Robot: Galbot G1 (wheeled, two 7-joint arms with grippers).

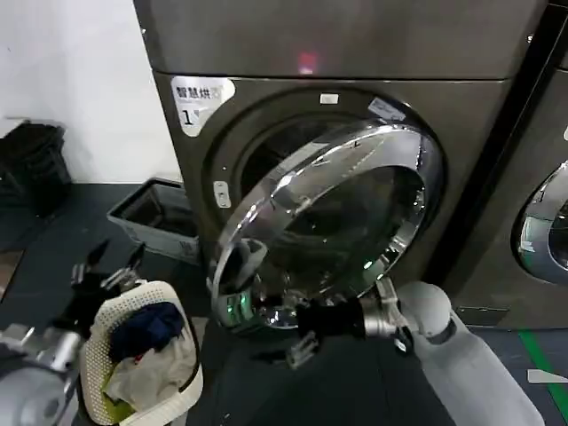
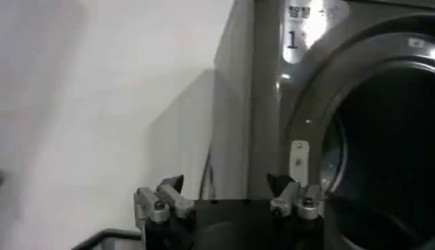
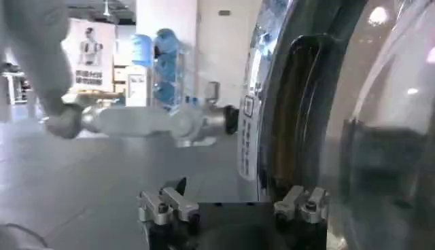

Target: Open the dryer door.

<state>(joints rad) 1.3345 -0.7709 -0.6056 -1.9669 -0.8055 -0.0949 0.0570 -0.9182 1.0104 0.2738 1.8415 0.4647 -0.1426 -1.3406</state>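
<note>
The dryer door on the machine with the "1" sticker hangs partly swung out. Right pincer sits at its lower chrome rim, fingers apart. Left pincer hovers spread above the laundry basket.

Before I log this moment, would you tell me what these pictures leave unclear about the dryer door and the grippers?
- Head view: the right gripper sits at the lower rim of the dryer door; whether it touches the rim is unclear.
- Head view: the door hides most of the drum opening.
- Left wrist view: the drum interior is too dark.
</note>
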